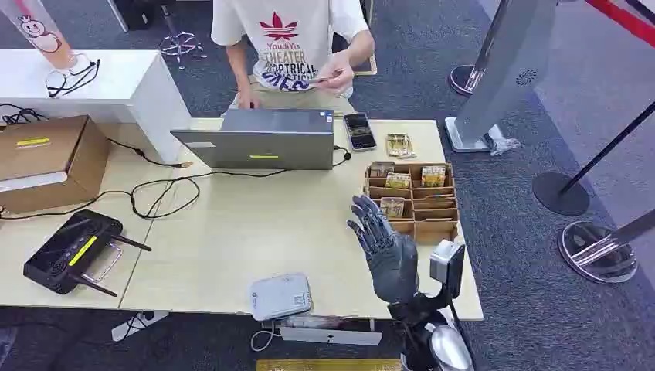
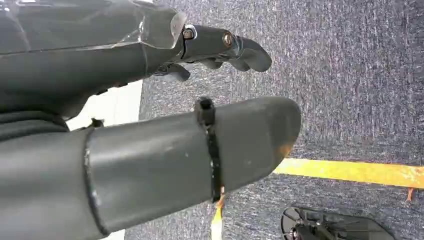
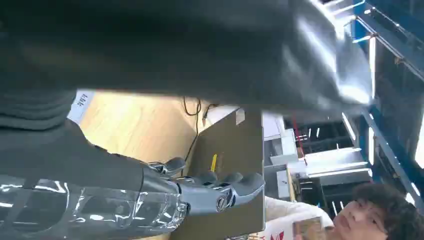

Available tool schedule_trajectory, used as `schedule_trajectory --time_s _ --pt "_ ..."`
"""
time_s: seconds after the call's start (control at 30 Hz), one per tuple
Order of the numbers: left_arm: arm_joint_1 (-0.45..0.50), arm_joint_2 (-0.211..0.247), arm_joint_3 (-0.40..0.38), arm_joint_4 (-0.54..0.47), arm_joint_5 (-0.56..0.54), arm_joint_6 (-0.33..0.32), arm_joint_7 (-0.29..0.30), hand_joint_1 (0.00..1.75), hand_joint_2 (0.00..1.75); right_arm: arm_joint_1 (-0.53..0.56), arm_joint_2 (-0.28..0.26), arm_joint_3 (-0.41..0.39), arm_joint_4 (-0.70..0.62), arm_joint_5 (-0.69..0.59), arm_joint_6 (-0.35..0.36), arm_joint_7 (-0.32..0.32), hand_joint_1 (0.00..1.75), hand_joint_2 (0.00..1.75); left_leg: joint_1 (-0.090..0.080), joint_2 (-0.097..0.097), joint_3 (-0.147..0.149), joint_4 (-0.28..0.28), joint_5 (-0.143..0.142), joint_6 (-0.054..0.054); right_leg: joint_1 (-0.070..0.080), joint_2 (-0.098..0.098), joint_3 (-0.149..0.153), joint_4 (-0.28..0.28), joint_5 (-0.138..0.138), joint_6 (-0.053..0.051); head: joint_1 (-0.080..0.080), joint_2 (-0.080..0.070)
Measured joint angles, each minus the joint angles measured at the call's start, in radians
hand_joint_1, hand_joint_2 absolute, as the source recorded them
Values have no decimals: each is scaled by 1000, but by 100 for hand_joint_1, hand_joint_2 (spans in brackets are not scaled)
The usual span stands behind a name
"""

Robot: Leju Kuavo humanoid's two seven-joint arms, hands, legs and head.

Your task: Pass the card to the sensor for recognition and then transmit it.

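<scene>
Right hand (image 1: 384, 241) raised over pale wood counter (image 1: 255, 224), fingers spread, empty. Left hand (image 2: 150, 120) above grey carpet, fingers apart, empty. Card (image 1: 328, 77) in person's hand (image 1: 338, 76); shirt reads "THEATER". White rounded sensor (image 1: 279, 296) at counter edge.

Head view: even, bright indoor light, soft short shadows under the grey laptop (image 1: 263, 139) on the pale wooden bench (image 1: 232, 232); sharp centre, slight bend at edges. Left wrist view: evenly lit, the thick grey thumb (image 2: 190, 155) close and soft-focus. Right wrist view: glare on the clear wrap (image 3: 100, 210); ceiling strip lights (image 3: 372, 50) prob. the light source; bkgd blurred.
</scene>
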Motion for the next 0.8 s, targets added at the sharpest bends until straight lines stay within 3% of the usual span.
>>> schedule_trajectory --time_s 0.2,0.53,0.8 --pt "0 -4 0 0 1 22 6 0 0 0 0 -1 1 10 -13 -1 0 175 0 0 0 0 0 0 0 0 0 0 0 0 0 0" --pt "0 -29 0 0 -6 51 0 0 0 -49 0 -4 -11 185 -111 -33 0 175 0 0 0 0 0 0 0 0 0 0 0 0 0 0" --pt "-1 -34 0 0 -17 51 6 0 0 -146 -4 18 -20 413 -297 -86 0 175 0 0 0 0 0 0 0 1 0 0 0 0 0 0"
